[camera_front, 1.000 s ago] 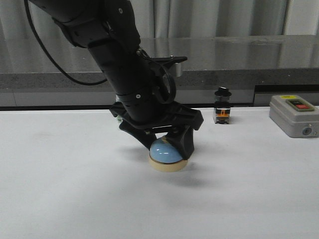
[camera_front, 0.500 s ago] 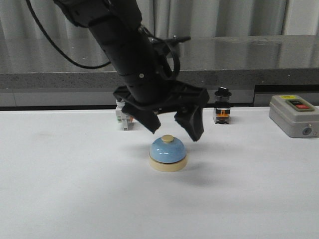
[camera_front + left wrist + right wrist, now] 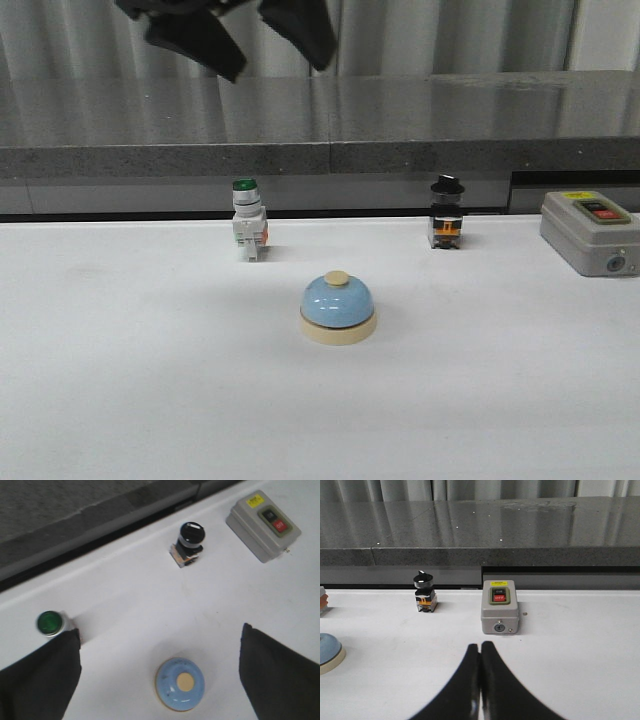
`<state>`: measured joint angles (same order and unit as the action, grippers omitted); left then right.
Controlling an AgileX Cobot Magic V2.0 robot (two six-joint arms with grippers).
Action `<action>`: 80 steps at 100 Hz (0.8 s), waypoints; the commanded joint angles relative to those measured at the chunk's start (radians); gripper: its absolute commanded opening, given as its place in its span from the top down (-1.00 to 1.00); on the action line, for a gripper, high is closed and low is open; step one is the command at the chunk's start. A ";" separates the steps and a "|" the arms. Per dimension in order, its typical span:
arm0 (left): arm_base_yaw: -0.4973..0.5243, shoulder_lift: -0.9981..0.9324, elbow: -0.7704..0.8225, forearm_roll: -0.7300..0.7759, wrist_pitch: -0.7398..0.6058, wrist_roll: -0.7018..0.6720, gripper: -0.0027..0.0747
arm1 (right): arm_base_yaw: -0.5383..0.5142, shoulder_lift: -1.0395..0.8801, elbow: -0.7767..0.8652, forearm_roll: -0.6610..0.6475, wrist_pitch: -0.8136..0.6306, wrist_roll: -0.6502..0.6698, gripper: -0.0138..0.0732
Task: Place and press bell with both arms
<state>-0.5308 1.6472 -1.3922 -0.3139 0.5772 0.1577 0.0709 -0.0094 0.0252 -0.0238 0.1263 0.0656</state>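
The light-blue bell (image 3: 339, 308) with cream base and cream button stands upright on the white table, free of any gripper. It also shows in the left wrist view (image 3: 179, 684) and, at the frame's edge, in the right wrist view (image 3: 328, 650). My left gripper (image 3: 240, 35) is open and empty, high above the table behind the bell; in its wrist view (image 3: 160, 667) the bell lies below, between the spread fingers. My right gripper (image 3: 480, 647) is shut and empty, high over the table in front of the grey box; it is out of the front view.
A green-capped white switch (image 3: 248, 232) stands behind the bell to the left. A black-capped switch (image 3: 445, 213) stands behind to the right. A grey on/off switch box (image 3: 588, 232) sits at the far right. A dark counter (image 3: 320, 140) runs along the table's back edge.
My left gripper let go of the bell, opened and rose from around it to the top of the front view. The bell stayed in place on the table.
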 commanded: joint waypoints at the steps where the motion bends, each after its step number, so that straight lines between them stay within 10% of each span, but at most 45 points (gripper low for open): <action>1: 0.046 -0.127 0.038 -0.012 -0.084 -0.011 -0.65 | -0.008 -0.018 -0.013 0.005 -0.090 -0.002 0.82; 80: 0.316 -0.993 0.760 -0.008 -0.247 -0.011 -0.48 | -0.008 -0.018 -0.013 0.005 -0.090 -0.002 0.82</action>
<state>-0.2156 0.7351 -0.6440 -0.3118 0.3953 0.1562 0.0709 -0.0094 0.0252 -0.0238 0.1263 0.0656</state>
